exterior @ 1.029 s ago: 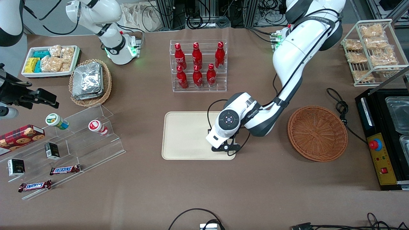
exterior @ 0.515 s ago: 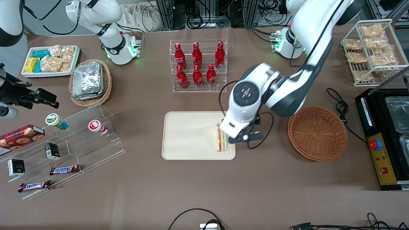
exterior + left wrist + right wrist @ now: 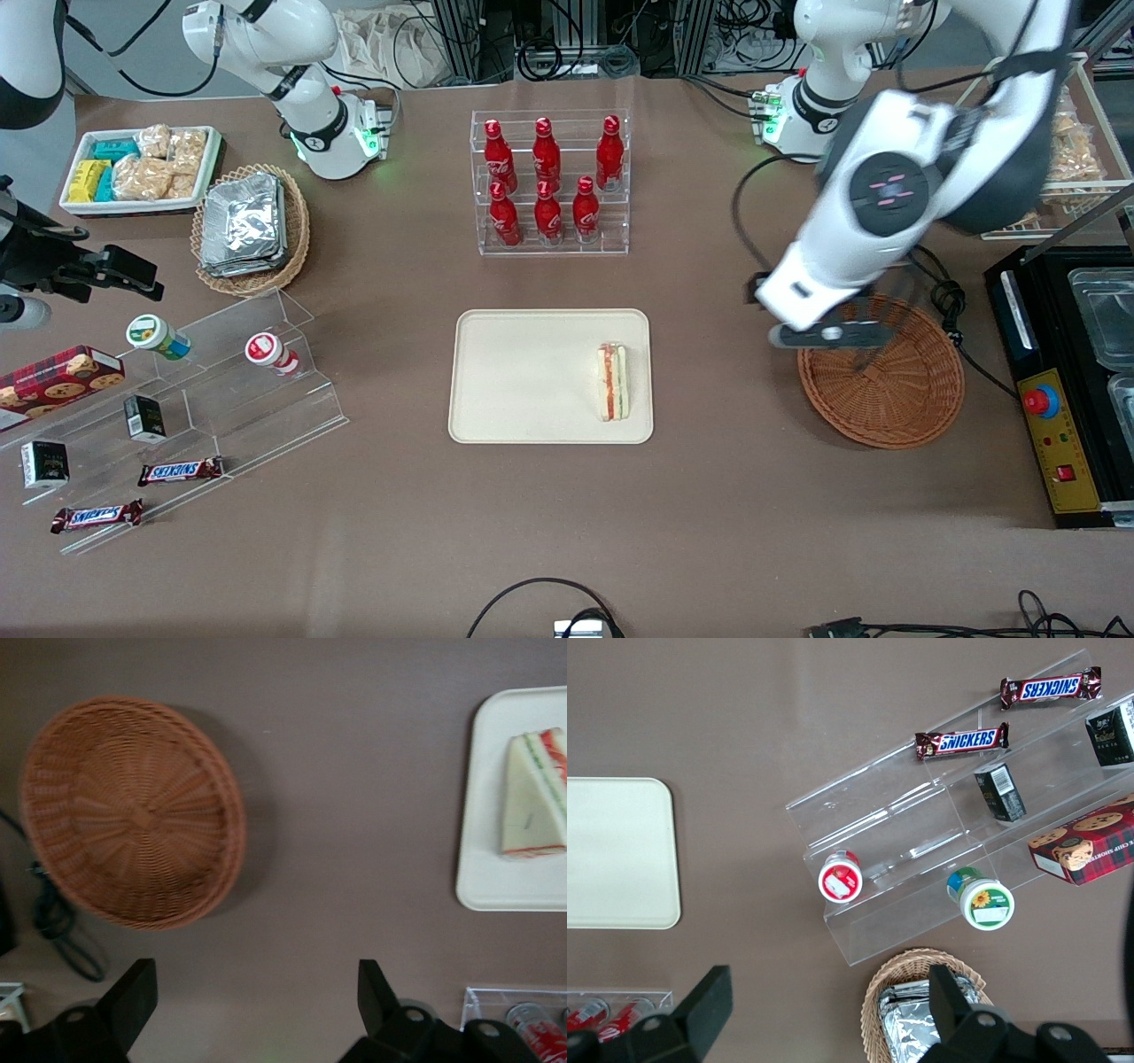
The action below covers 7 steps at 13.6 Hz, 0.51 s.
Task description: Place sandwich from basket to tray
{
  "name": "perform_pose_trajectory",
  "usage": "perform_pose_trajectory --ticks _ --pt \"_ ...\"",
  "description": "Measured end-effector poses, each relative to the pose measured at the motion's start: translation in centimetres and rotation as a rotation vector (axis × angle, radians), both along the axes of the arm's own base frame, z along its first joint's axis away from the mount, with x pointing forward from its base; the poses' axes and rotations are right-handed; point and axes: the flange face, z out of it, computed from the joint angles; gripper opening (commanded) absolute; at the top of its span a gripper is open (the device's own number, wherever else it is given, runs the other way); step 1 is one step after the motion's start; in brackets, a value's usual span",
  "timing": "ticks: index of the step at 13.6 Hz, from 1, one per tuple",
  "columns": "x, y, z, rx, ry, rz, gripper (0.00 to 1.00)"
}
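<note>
**Withdrawn From Tray: Sandwich Deposited, Hand Empty**

Since half a second ago, the hand (image 3: 828,335) has left the tray (image 3: 523,377) and travelled toward the working arm's end of the desk (image 3: 567,532). It now hangs above the rim of the basket (image 3: 895,390) nearest the tray. A full second ago it was pressed low over the tray's corner.

**Hand state.** The wrist view shows both fingers (image 3: 133,997) spread wide with nothing between them. The hand is open and carries no load.

**Sandwich location.** The sandwich (image 3: 612,381) rests on the tray, well apart from the hand, toward the parked arm's end of the desk relative to it. It lies just inside the tray edge that faces the hand and basket, with its red and green filling showing. Judged reason: this edge is the shortest reach from the basket, so the drop was made there rather than at the tray's centre.

**Basket.** The basket sits directly below the hand and partly beside it; no contents are visible in it.

**Assessment.** The transfer appears complete. The raised, open posture suggests a retreat clear of the tray, which avoids disturbing the sandwich. It sits close to the rim, yet appears fully supported.
</note>
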Motion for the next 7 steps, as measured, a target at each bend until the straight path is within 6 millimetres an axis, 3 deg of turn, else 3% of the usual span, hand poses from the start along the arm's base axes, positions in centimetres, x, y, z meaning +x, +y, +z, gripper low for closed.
perform_pose_trajectory --ticks 2,4,6,7 --pt "1.7 5.6 3.1 -0.022 -0.033 0.073 1.0" --pt "3.8 11.4 4.8 -0.05 -0.064 0.152 1.0" --pt "4.9 14.8 5.3 -0.07 -0.076 0.2 1.0" --pt "5.1 15.3 5.6 -0.076 -0.081 0.21 1.0"
